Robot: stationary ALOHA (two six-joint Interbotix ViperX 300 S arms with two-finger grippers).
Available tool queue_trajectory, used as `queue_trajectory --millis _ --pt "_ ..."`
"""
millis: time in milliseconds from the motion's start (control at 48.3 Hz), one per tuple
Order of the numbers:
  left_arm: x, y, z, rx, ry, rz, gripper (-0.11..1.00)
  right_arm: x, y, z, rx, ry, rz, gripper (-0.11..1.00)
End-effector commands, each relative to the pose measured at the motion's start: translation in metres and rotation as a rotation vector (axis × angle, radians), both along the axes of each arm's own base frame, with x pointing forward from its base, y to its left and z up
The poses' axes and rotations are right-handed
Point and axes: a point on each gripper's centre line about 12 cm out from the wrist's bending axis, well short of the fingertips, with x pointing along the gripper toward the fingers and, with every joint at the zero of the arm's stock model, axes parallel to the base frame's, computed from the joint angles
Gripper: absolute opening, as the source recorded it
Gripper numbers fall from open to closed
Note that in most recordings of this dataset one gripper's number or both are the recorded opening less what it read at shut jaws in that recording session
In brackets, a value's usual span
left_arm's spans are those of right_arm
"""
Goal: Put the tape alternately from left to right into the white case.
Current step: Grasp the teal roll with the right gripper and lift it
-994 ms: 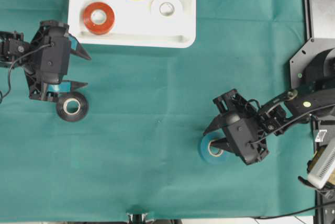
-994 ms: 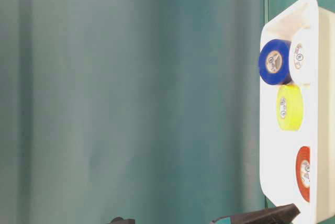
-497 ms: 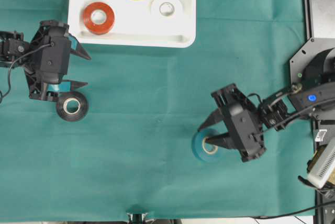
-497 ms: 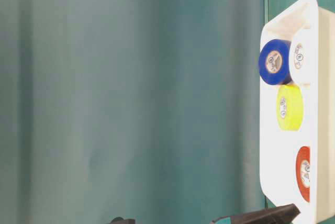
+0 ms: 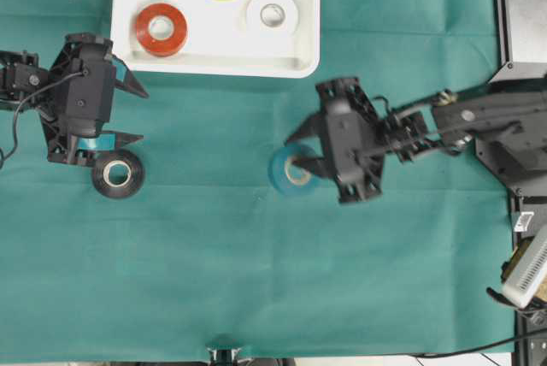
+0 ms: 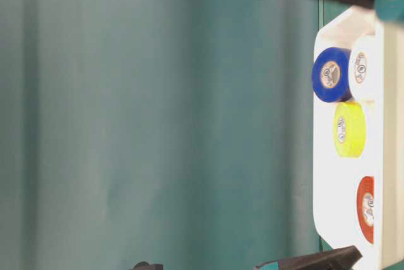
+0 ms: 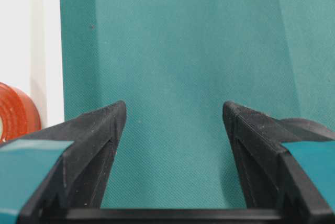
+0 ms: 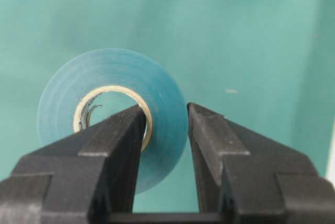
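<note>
Carrying grip: you have the right gripper clamped on the wall of the teal roll, one finger through its core; hold that pinch.
Route: steer toward the white case.
Release point: choose bare floor beside the red-orange roll.
Left gripper: jaws apart, empty, just beside the black roll.

No readable text anywhere, core labels on the blue roll, white roll and yellow roll — printed marks, too small to read
</note>
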Motion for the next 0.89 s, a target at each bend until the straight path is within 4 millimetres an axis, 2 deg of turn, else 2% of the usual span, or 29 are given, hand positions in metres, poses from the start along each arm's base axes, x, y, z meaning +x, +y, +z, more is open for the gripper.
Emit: queue_trajectory --millis 0,476,663,870 --pt "0.002 -0.001 0.006 0.0 -0.025 -0.003 0.74 0.014 -0.013 0.012 -0.011 -0.038 -0.03 0.01" --pt "0.002 -0.001 0.005 0.0 -0.023 -0.003 0.74 0.046 -0.091 0.012 -0.041 -0.053 -0.218 0.01" --pt "0.002 -0.001 0.005 0.0 -0.023 -0.003 0.74 0.055 -0.113 0.012 -0.057 -0.061 -0.258 0.01" --pt "0.003 -0.001 0.006 0.0 -0.026 -0.003 0.74 0.063 -0.129 0.012 -0.073 -0.065 -0.281 0.01"
